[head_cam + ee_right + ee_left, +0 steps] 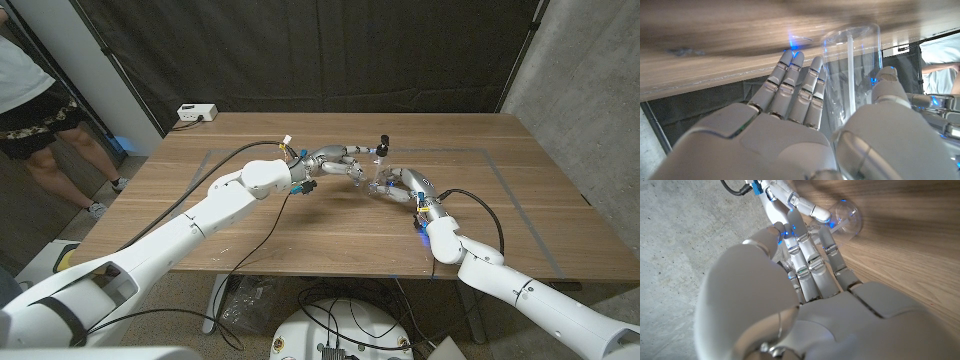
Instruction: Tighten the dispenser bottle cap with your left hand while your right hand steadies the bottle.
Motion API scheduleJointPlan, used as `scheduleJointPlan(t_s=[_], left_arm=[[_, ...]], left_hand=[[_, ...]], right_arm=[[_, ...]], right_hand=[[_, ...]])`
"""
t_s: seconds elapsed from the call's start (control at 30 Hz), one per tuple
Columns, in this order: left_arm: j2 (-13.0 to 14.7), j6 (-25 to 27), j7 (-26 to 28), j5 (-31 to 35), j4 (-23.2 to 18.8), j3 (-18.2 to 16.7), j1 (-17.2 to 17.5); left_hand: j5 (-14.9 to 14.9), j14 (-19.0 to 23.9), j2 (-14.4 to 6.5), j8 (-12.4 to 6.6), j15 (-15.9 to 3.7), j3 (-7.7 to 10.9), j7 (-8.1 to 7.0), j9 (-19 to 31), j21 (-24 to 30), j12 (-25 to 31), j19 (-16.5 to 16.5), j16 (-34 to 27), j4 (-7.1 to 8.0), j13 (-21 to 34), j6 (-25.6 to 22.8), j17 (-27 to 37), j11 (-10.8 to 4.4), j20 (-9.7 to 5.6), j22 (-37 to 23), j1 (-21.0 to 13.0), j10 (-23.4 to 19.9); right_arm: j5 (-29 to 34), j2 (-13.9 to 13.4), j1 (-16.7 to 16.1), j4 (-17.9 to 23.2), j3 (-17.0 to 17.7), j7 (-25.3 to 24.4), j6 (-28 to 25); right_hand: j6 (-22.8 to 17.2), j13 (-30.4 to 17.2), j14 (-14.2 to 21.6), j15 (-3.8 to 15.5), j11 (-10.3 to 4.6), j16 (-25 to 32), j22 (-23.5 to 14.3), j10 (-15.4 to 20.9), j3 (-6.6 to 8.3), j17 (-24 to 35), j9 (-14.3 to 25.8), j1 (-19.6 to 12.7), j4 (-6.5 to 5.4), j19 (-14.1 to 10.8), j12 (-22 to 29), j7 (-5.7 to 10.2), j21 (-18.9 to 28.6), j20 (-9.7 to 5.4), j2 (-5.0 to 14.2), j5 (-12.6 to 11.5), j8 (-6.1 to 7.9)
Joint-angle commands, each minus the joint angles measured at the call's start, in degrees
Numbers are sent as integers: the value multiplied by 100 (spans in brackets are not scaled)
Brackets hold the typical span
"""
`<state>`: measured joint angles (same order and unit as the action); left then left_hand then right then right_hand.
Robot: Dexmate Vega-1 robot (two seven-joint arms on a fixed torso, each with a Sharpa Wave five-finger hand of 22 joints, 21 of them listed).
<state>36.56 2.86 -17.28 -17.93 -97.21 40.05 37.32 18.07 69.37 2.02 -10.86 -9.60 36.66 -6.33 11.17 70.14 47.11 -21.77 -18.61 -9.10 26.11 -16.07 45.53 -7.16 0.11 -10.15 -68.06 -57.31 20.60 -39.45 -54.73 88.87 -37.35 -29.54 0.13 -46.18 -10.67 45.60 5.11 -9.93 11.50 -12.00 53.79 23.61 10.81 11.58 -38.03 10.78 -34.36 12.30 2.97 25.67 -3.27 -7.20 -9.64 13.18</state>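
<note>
Upright near the middle of the wooden desk (200, 200) stands the clear dispenser bottle (380, 175), its black pump cap (382, 141) on top. From one side the right hand (403, 184) holds the bottle's body, fingers (790, 92) wrapped round the transparent wall with the thumb on the other side (the dip tube shows through it). At the bottle's top the left hand (338, 160) reaches a fingertip to the pump cap. Beside the desk's far left corner stands a person (30, 110).
</note>
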Motion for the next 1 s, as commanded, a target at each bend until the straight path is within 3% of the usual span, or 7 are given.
scheduleJointPlan(t_s=[0.03,0.6,0.8,1.0], left_arm=[[100,-88,16,-38,-119,-73,88],[287,-223,251,-199,-424,-311,466],[230,-256,206,-153,-331,-262,390],[-22,-392,-44,-49,25,-70,72]], left_hand=[[37,8,-14,-9,11,9,-35,21,28,37,14,24,6,67,-25,16,-18,-2,-12,-37,-55],[38,9,-4,-15,6,7,-37,21,29,40,7,31,1,66,-45,7,-21,-13,-10,-37,-52],[39,-2,-16,-15,9,9,-42,21,31,41,4,30,7,65,-49,19,-8,-16,-10,-36,-51],[41,7,-7,-16,11,12,-53,21,30,41,7,31,1,59,-57,13,-15,-12,-10,-41,-58]], right_arm=[[28,15,37,1,-15,26,0],[57,27,101,-34,-75,115,20],[74,10,73,4,-67,93,6],[78,6,26,38,-36,27,-24]], right_hand=[[-1039,-6,62,411,-251,27,2,271,371,10,30,-1577,-324,-56,14,989,38,-332,1642,-38,31],[-1041,-6,70,413,-248,16,3,274,378,11,31,-1577,-324,-47,10,990,46,-333,1646,-39,31],[-1038,-6,68,419,-249,11,3,275,380,12,31,-1576,-325,-45,8,990,50,-335,1648,-39,30],[-1038,-6,70,416,-250,7,4,273,382,12,31,-1576,-324,-45,5,990,54,-333,1647,-39,30]])
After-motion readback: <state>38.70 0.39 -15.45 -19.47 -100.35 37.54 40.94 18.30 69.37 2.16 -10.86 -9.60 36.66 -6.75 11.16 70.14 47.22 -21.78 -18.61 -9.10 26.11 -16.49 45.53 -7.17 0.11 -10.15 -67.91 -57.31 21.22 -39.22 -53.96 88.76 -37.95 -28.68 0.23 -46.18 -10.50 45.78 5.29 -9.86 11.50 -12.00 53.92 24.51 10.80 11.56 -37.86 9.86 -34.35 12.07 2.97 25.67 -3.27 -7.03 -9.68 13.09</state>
